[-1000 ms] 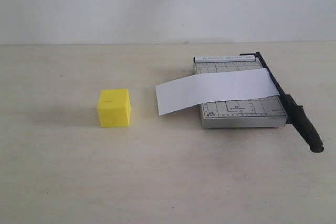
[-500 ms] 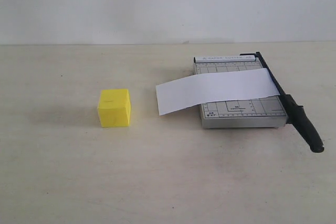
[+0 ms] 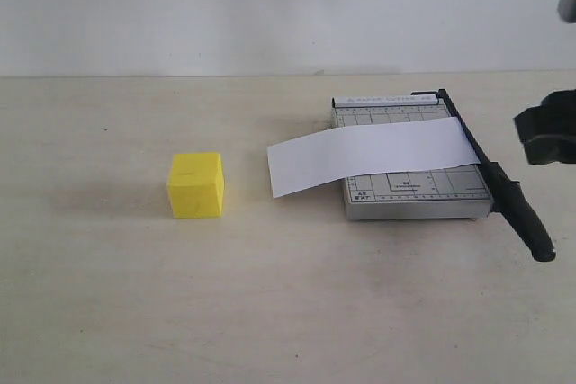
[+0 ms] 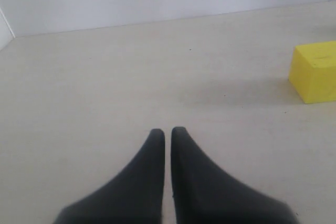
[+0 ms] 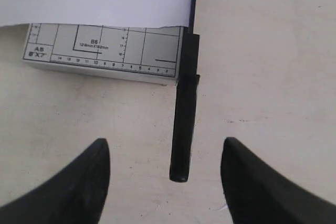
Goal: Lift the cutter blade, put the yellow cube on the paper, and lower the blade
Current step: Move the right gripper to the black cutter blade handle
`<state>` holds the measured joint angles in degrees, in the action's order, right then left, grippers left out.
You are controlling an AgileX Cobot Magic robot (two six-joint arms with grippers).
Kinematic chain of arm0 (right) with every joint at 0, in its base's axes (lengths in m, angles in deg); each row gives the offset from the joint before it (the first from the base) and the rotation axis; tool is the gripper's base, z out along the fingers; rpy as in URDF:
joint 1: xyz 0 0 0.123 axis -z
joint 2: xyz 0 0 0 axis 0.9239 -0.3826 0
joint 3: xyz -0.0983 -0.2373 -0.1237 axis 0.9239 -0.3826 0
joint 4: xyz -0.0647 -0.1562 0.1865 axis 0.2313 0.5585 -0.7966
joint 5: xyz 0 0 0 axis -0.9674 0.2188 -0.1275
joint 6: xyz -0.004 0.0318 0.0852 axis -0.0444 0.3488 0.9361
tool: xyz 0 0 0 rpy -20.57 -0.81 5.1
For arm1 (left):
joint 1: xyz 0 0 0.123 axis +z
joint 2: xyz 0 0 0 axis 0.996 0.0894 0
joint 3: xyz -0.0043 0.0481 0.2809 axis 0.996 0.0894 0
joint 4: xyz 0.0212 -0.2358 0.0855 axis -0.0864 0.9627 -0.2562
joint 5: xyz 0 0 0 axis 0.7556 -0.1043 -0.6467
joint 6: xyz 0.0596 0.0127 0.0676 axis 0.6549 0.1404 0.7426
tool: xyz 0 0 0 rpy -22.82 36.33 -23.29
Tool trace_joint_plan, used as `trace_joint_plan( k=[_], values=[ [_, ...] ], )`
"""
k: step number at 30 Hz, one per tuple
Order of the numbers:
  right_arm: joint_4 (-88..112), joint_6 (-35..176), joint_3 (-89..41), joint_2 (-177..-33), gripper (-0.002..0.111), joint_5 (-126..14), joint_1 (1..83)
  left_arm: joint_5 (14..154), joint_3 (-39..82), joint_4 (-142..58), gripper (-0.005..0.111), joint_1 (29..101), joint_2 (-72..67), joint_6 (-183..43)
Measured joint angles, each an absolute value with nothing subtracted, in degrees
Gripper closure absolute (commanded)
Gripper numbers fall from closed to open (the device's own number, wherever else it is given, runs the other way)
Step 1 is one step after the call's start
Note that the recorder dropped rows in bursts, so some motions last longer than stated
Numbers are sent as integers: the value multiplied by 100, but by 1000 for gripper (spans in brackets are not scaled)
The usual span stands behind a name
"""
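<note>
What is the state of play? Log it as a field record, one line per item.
cutter blade: down, along the right edge of the grey board, handle jutting past the front
paper: lying across the board, left end overhanging towards the table
yellow cube: on the table, left of the paper, apart from it
left jaws: shut, holding nothing
right jaws: open, one either side of the blade handle, not touching it
task step: blade not yet raised
</note>
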<state>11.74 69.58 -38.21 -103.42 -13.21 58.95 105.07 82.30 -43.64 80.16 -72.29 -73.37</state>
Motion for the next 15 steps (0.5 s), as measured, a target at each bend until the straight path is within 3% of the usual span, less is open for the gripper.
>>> trace_joint_plan(
  k=[15],
  values=[
    [1275, 6824, -3681, -11998, 49, -1483, 5895, 10507, 8230, -4364, 102, 8016, -7229, -7337]
  ],
)
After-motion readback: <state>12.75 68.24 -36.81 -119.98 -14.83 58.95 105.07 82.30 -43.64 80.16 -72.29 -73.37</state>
